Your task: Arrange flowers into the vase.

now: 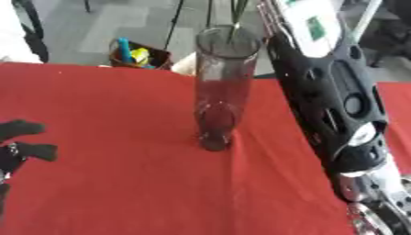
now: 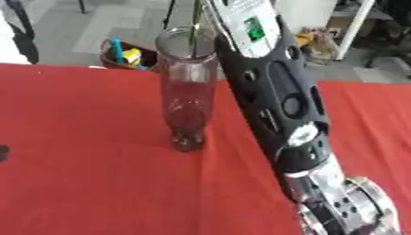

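Observation:
A tall clear glass vase (image 1: 218, 92) stands upright in the middle of the red tablecloth (image 1: 104, 183). A thin green stem (image 2: 195, 25) comes down from the top edge into the vase's mouth; its flower head is out of frame. My right forearm (image 1: 329, 92), black with a white plate, rises from the lower right past the vase to the top edge. Its hand lies beyond the frame. At the left edge my left hand (image 1: 24, 140) rests low over the cloth, fingers relaxed and spread, holding nothing, well away from the vase.
Behind the table's far edge a brown box (image 1: 138, 54) with blue and yellow things sits on the grey floor. White furniture legs (image 2: 353, 27) stand at the back right. The cloth shows soft folds near the vase's foot.

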Available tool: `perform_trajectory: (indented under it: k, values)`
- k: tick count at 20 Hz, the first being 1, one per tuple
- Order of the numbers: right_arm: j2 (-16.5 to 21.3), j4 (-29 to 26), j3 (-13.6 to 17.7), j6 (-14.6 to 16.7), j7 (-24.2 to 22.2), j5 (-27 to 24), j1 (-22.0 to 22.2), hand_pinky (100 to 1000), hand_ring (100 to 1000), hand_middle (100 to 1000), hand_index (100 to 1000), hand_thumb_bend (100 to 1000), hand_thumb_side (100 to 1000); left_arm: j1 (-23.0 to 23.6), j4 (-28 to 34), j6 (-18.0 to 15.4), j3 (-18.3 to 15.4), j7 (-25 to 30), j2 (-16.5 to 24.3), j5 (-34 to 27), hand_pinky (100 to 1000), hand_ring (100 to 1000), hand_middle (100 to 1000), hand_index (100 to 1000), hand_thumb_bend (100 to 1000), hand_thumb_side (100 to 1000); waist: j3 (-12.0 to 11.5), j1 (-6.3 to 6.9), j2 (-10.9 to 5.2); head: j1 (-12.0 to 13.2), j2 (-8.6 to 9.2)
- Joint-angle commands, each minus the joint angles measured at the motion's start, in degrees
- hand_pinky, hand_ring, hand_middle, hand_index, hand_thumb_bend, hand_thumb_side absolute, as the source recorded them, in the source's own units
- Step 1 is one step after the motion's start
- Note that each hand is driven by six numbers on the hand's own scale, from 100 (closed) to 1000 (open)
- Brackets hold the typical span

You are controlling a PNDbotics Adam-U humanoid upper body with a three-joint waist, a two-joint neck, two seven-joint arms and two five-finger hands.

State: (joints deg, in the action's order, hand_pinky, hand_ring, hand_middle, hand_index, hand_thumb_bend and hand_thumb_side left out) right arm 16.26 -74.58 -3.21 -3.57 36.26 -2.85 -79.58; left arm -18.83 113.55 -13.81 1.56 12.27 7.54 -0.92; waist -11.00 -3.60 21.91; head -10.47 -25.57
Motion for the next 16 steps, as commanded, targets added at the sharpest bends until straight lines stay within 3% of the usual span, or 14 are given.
perform_trajectory:
  k: [1,9,13,16]
  values:
    - [2.5,-0.9,0.0,-0.2,-0.2,-1.7,-0.9,100,100,100,100,183,505,-0.6,1.0,0.0,0.5,0.2,0.5,0.1,731,590,733,851,104,1000,0.0,0.25,-1.04,0.1,0.67]
    - [3.5,-0.3,-0.1,-2.7,0.5,-1.3,-0.6,100,100,100,100,249,586,-0.5,1.0,0.1,0.5,0.1,0.4,0.3,732,590,734,851,104,1000,0.0,0.23,-0.82,0.4,0.4]
    - [3.7,-0.7,-0.2,-4.2,1.0,-0.2,-0.6,100,100,100,100,321,714,-0.6,1.0,0.1,0.5,0.2,0.4,0.4,733,590,735,853,104,1000,0.1,0.14,-0.79,0.5,0.5]
    - [3.6,-1.3,-0.1,-2.9,1.0,0.2,-0.4,100,100,100,100,312,765,-0.6,1.0,0.1,0.5,0.2,0.3,0.4,733,590,735,852,104,1000,-0.1,0.07,-0.68,0.4,0.75]
